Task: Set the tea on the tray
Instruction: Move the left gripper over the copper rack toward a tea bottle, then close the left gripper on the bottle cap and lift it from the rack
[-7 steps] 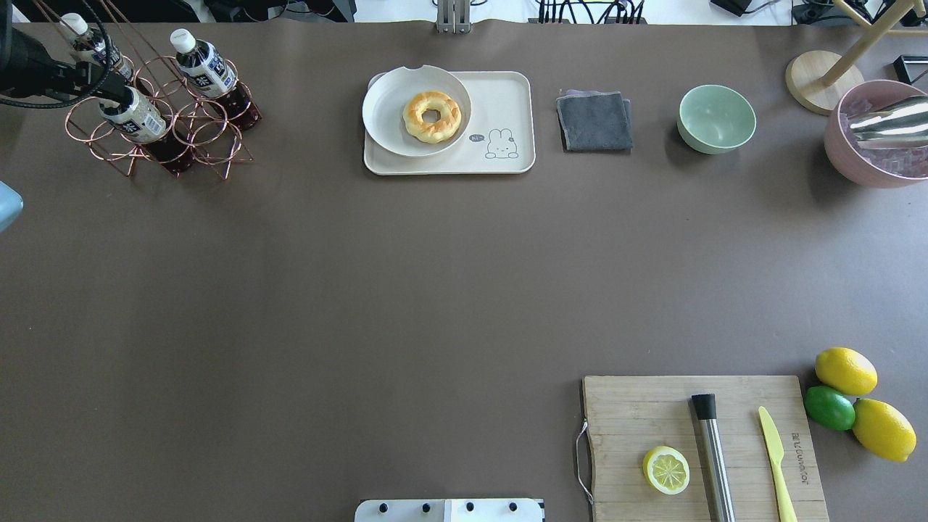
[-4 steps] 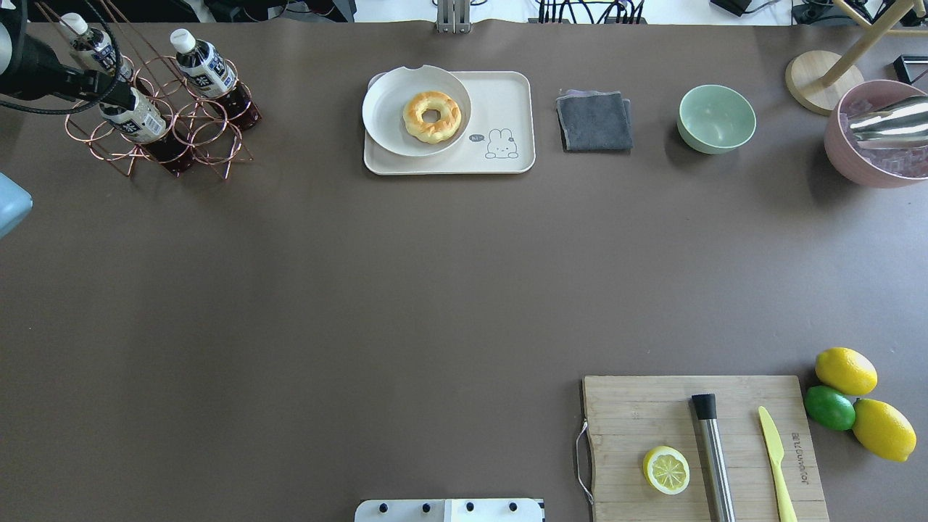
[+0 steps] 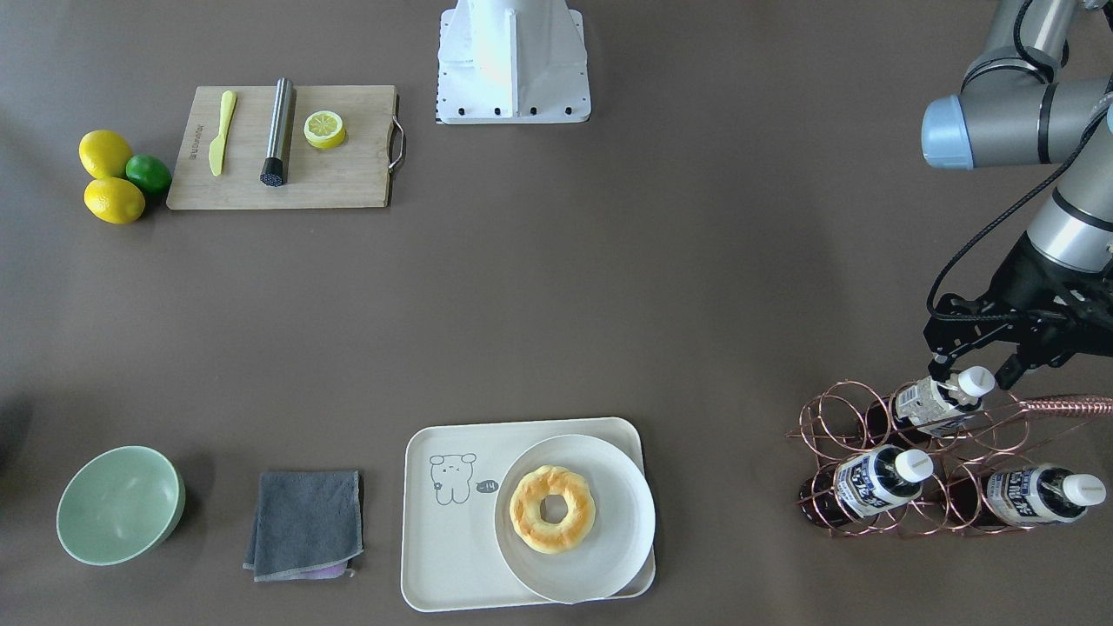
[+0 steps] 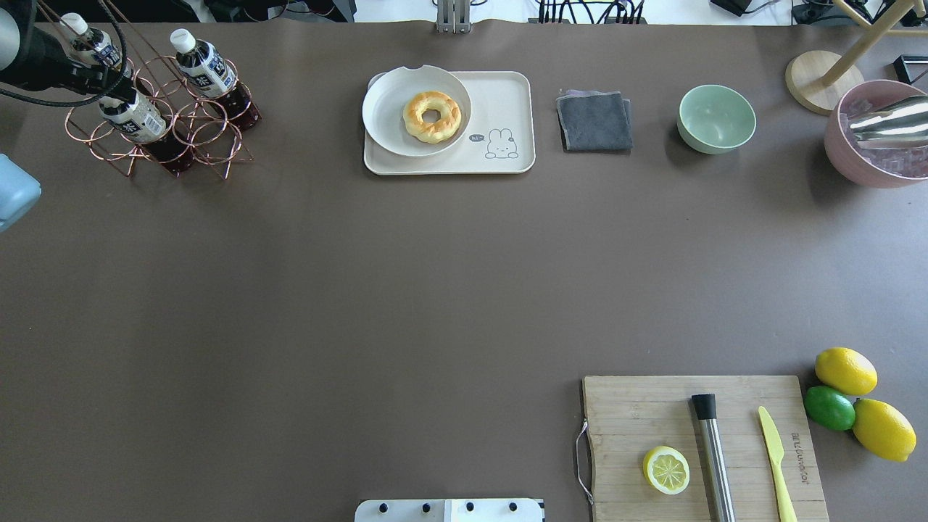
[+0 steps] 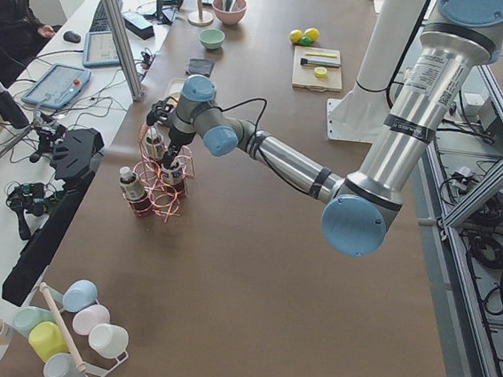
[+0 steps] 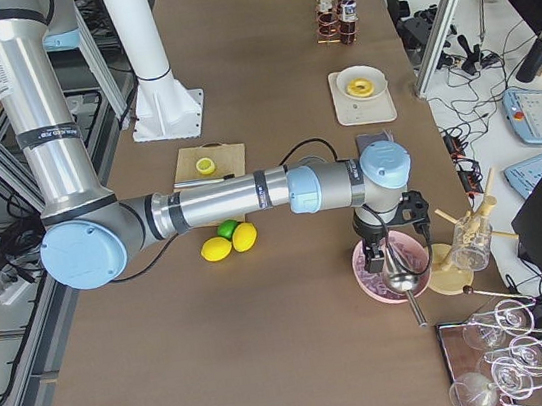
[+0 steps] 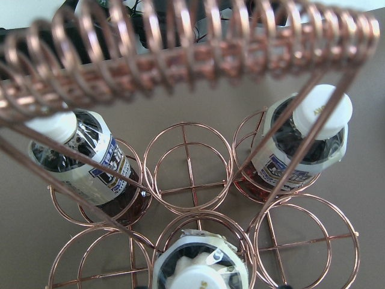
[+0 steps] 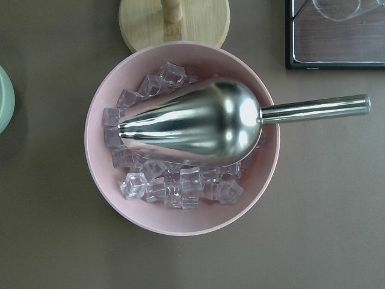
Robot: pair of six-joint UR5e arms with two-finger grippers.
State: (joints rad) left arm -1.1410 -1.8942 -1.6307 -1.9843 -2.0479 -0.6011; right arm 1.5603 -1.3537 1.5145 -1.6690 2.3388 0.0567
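Tea [image 3: 932,406] is kept in the copper rack [image 3: 836,428] at the worktop's far left, well apart from the tray [image 3: 445,543]. Its cap is straddled by the left gripper [image 3: 971,358], jaws wide; the right gripper [image 6: 388,247] is spread wide too.

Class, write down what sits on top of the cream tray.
A round white plate bearing a ring doughnut sits on the tray. The tray surface beneath the plate is hidden.

the left arm [image 3: 1043,109] is smooth silver-grey tubing with pale blue joint caps [image 3: 943,132]. a thin black cable [image 3: 983,235] runs down to its matte black tool [image 3: 972,369]. a black-printed label [image 5: 430,76] rings one tube. the right arm [image 6: 211,206] matches. the white base [image 3: 513,61] carries a row of dark screws [image 3: 513,111].
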